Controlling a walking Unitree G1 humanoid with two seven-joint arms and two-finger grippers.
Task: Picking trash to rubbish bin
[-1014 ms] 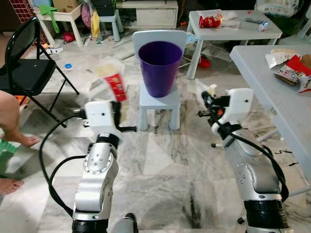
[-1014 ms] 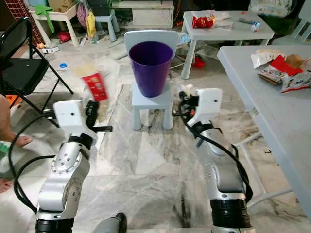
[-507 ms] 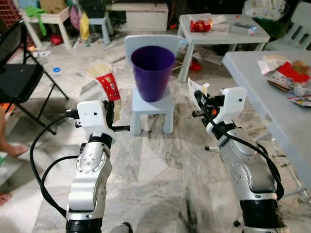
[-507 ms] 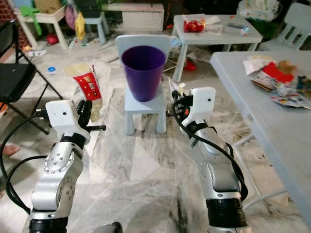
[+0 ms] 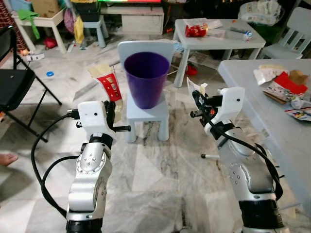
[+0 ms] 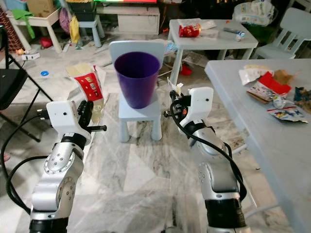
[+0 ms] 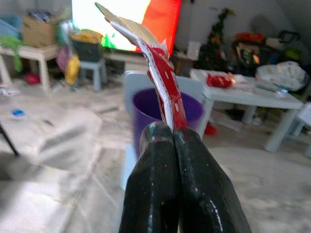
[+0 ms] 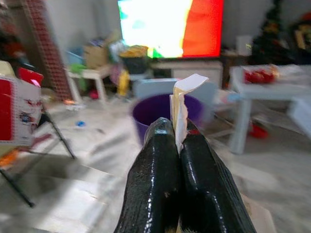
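Trash is carried: our left gripper (image 5: 115,112) fingers grasp a red wrapper (image 5: 110,87), right gripper (image 5: 196,99) a white scrap (image 5: 193,86). Next we reach over the purple bin (image 5: 146,79).

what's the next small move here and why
Probably bring the left gripper forward and up over the purple bin. It is shut on the red wrapper, which sits short of and beside the rim; the right gripper also holds a white scrap.

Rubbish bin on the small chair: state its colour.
Purple rubbish bin; clearest in the left eye view.
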